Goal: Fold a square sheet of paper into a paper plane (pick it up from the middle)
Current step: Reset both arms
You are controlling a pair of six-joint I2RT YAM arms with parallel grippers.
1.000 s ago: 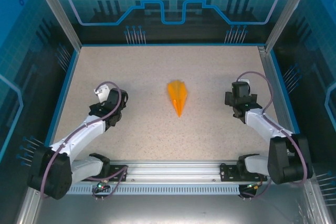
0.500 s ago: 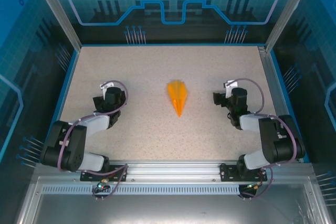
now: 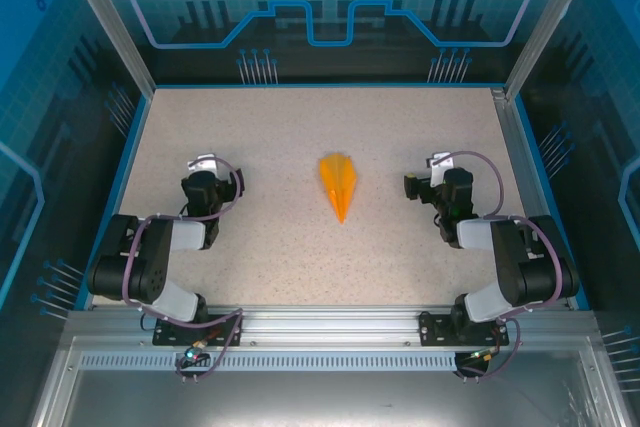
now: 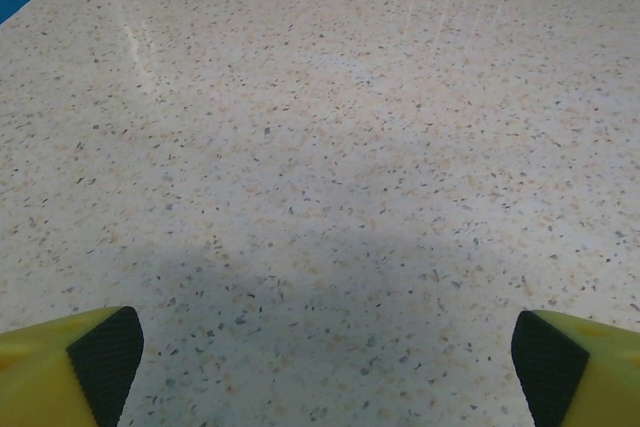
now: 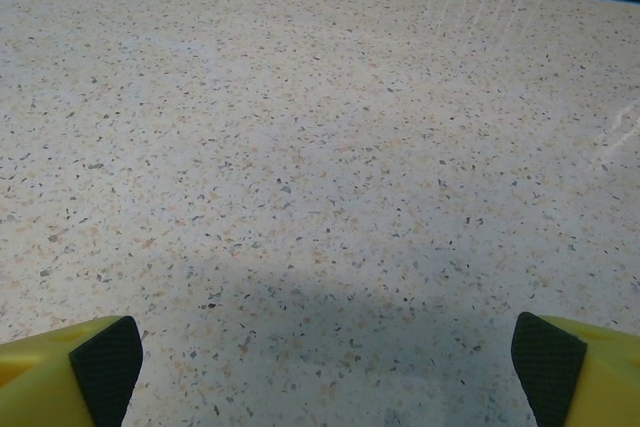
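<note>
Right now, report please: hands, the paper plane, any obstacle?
Left hand open, empty. Right hand open, empty. Paper plane lies folded on table, apart from both hands. No obstacle seen.

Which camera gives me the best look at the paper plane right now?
The top camera: the paper plane lies whole mid-table between the two arms, tip toward their bases. Both wrist cameras face speckled tabletop instead.

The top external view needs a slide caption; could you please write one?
Orange paper plane on the speckled table, tip toward the near edge, between left arm and right arm.
</note>
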